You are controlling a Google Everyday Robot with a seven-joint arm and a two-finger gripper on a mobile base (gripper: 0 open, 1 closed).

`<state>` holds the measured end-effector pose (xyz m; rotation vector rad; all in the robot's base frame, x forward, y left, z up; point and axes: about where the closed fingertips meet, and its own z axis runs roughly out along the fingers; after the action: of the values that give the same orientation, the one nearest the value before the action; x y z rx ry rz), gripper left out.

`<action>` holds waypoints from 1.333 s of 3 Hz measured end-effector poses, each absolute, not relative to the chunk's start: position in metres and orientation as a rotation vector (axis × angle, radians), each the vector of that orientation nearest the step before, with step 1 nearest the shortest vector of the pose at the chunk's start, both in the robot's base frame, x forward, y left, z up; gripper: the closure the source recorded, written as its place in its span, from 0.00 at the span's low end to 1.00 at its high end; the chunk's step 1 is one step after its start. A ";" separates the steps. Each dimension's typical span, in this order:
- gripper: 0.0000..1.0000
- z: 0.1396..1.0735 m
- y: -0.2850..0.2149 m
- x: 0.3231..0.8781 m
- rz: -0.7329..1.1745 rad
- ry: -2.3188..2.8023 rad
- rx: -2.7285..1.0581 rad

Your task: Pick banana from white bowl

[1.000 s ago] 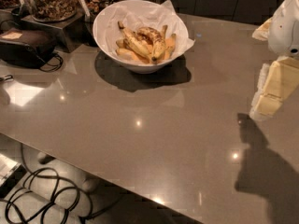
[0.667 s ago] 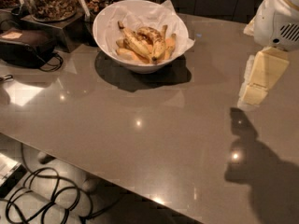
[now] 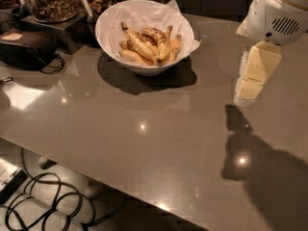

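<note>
The white bowl stands on the grey table at the back, lined with crumpled white paper. Several bananas lie in it. The short, brown-speckled banana lies near the top of the pile, among paler ones. My gripper hangs at the right side of the view, under the white arm housing. It is above the tabletop, well to the right of the bowl and apart from it. It holds nothing that I can see.
Glass jars of dark snacks stand at the back left on a dark stand. A black device with a cable lies left of the bowl. Cables lie on the floor below the table's front edge.
My gripper and arm have moved left and farther into view, closer to the bowl. The bowl and the bananas have not moved.
</note>
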<state>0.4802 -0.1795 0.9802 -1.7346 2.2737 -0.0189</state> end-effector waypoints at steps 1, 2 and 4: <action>0.00 0.984 -0.169 0.501 0.007 2.309 -1.628; 0.00 0.993 -0.154 0.543 0.009 2.383 -1.479; 0.00 0.998 -0.138 0.574 0.068 2.371 -1.408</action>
<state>0.5743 -0.1381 0.9978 -1.4076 2.3707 0.0678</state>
